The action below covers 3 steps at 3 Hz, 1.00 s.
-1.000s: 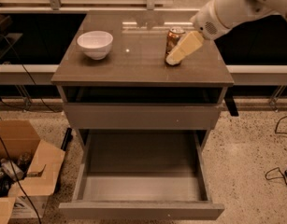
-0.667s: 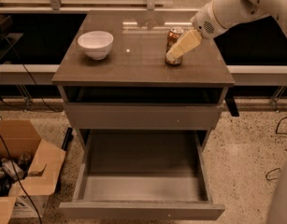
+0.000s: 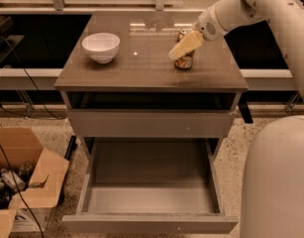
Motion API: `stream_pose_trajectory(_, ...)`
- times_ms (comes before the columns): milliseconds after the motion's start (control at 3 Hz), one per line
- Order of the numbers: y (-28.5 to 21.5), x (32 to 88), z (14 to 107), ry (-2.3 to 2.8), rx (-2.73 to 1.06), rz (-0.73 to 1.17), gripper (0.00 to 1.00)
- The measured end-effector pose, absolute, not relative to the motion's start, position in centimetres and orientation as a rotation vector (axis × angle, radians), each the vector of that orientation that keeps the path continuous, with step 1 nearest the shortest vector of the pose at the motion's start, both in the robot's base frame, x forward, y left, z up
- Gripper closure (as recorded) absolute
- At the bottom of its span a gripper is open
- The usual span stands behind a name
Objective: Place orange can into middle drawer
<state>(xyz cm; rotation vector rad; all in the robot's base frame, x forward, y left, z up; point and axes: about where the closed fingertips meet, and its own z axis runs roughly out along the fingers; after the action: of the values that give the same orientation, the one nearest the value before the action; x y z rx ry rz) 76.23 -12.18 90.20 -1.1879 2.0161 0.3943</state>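
Orange can: we see the orange can (image 3: 185,62) standing upright on the counter (image 3: 141,71), toward the back right, well above and behind the open drawer.
Can and gripper: the gripper (image 3: 181,49) is right at the can, its pale yellow tip slanting across the can's upper half from the right. The can's lower part shows beneath it.
Gripper state: we cannot tell whether it is spread or closed on the can.
Arm: the white arm (image 3: 250,6) reaches in from the upper right, angled down to the left.
Middle drawer: the middle drawer (image 3: 149,223) is pulled far out toward us, showing a flat grey floor.
Upper drawer: the upper drawer (image 3: 149,123) sits just above it, pushed in, with a plain front.
Counter: a brown, faintly glossy top. A white bowl (image 3: 101,46) rests on its left side, well apart from the can.
Room: we see a speckled floor (image 3: 250,148) and an open cardboard box (image 3: 23,177) with small items at the lower left. A rounded white part of the robot (image 3: 278,177) fills the lower right.
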Motion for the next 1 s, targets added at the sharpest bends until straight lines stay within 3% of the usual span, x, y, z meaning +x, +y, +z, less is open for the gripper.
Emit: stream_pose_trajectory(1000,-12.0,75.8,90.6,2.009,-1.191,0.407,0.86)
